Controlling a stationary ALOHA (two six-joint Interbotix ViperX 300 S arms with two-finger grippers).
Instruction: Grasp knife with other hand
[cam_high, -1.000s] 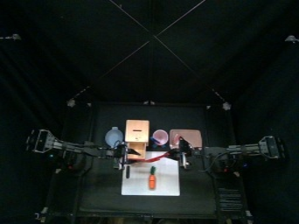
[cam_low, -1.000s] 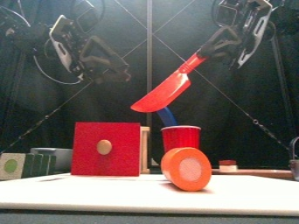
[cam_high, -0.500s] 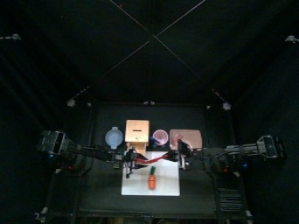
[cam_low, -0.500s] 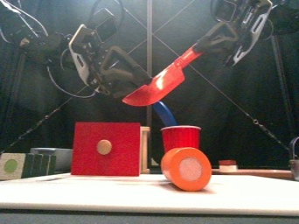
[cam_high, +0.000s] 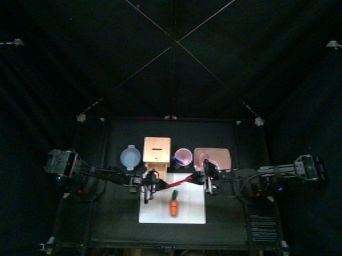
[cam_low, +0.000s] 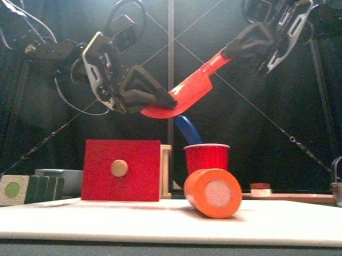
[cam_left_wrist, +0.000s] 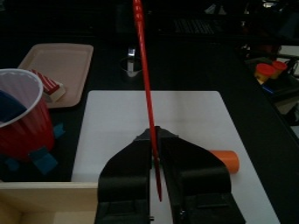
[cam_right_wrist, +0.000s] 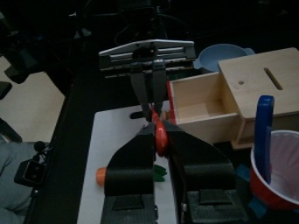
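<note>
The red knife (cam_low: 198, 88) hangs slanted high over the table, held at both ends. My right gripper (cam_low: 243, 48) is shut on its upper handle end. My left gripper (cam_low: 158, 100) is shut on its lower blade end. The left wrist view shows the thin red knife (cam_left_wrist: 142, 70) edge-on, running out from between the closed jaws of the left gripper (cam_left_wrist: 155, 144). In the right wrist view the knife (cam_right_wrist: 160, 133) sits in the right gripper (cam_right_wrist: 160, 144), with the left gripper (cam_right_wrist: 149, 68) clamped on its far end. From above, the two grippers face each other across the white board (cam_high: 187, 210).
Below the knife stand a red box (cam_low: 123, 170) with a round knob, a red cup (cam_low: 206, 158) holding a blue utensil (cam_low: 191, 130), and an orange cylinder (cam_low: 214, 192) lying on the white board. A pink tray (cam_left_wrist: 59, 61) and a blue bowl (cam_right_wrist: 222, 57) lie behind.
My left arm has swung in from the left and come down to the blade, and its jaws have closed on it. The right gripper has kept its hold, with the knife a little higher.
</note>
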